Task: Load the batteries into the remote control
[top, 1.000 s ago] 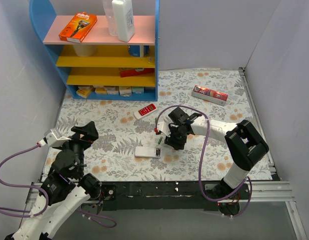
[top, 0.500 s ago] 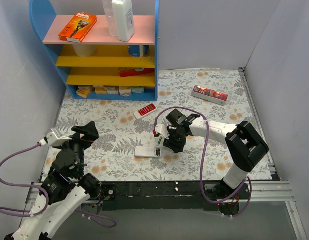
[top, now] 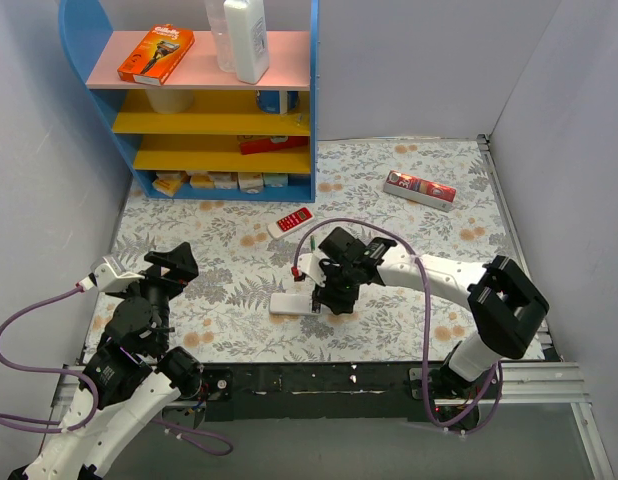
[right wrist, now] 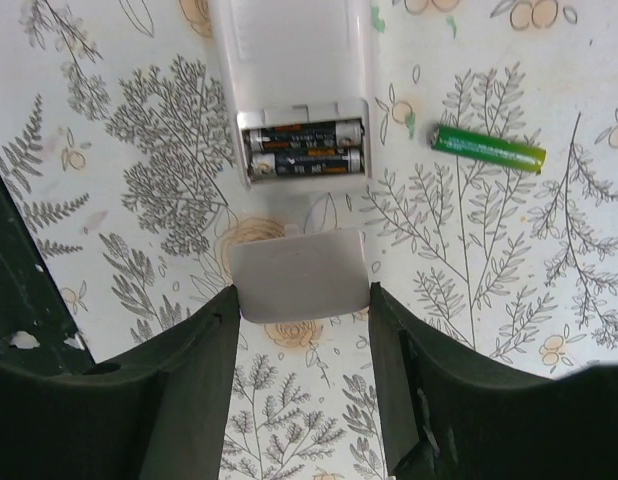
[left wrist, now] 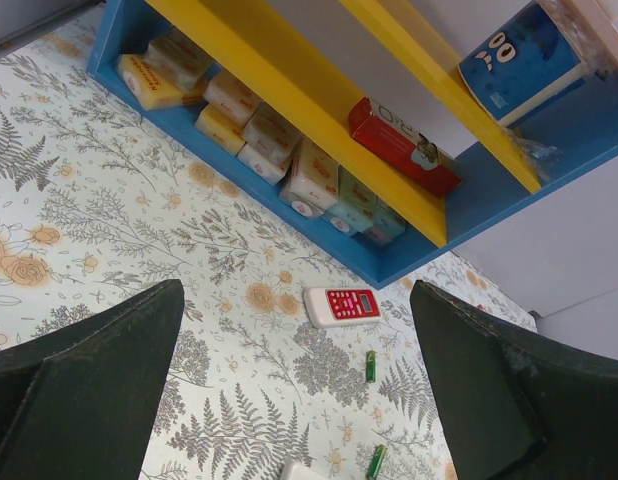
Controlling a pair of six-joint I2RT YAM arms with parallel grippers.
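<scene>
White remote control point(top: 287, 303) crosswise (back up)

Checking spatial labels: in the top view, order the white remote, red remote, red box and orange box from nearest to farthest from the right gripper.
1. White remote, just left of the right gripper.
2. Red remote, behind it.
3. Red box, back right.
4. Orange box, top shelf, back left.

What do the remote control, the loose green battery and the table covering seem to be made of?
Remote control: likely hard plastic, smooth matte white, with moulded edges around its open battery bay.
Battery: probably metal under a green wrap, which looks slightly shiny.
Table covering: printed cloth or vinyl, floral pattern; I cannot tell which.
</scene>
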